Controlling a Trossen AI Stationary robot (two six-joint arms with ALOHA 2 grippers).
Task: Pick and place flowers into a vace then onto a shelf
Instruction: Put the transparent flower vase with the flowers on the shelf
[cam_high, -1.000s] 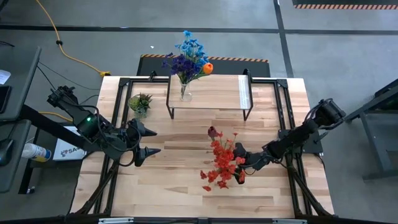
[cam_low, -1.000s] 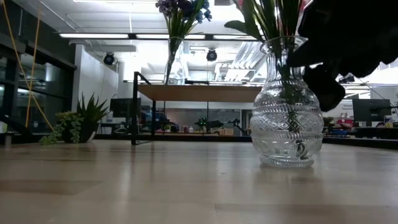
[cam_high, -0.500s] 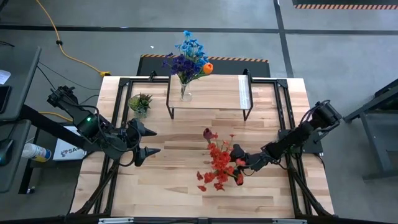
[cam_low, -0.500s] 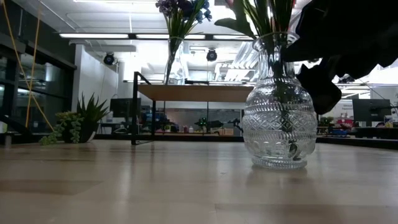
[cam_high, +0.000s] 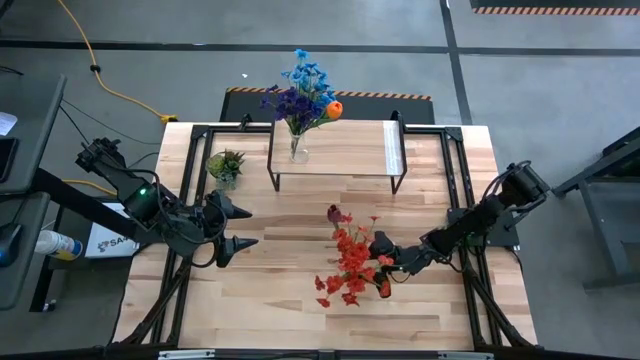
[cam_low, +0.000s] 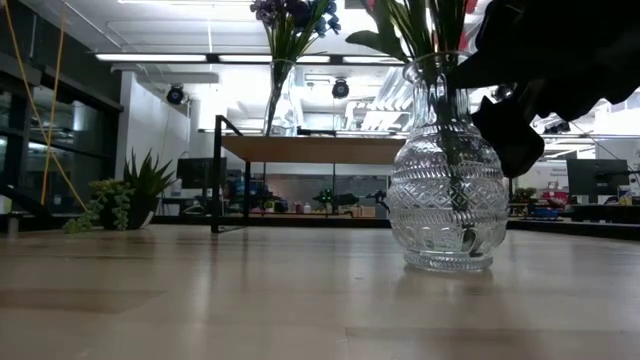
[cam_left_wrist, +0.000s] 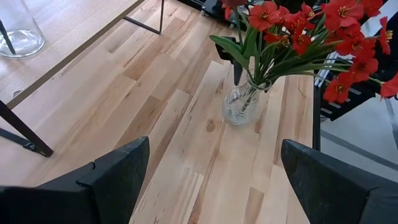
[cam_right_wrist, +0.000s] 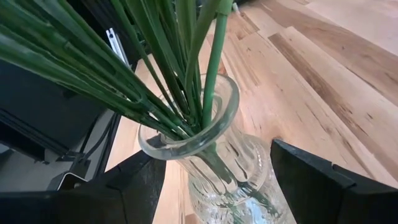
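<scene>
Upright, red flowers stems vertical, vase

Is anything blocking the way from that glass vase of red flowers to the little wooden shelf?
Nothing visible: bare tabletop lies between the glass vase of red flowers and the low wooden shelf. A second vase already occupies the shelf's left end.
</scene>
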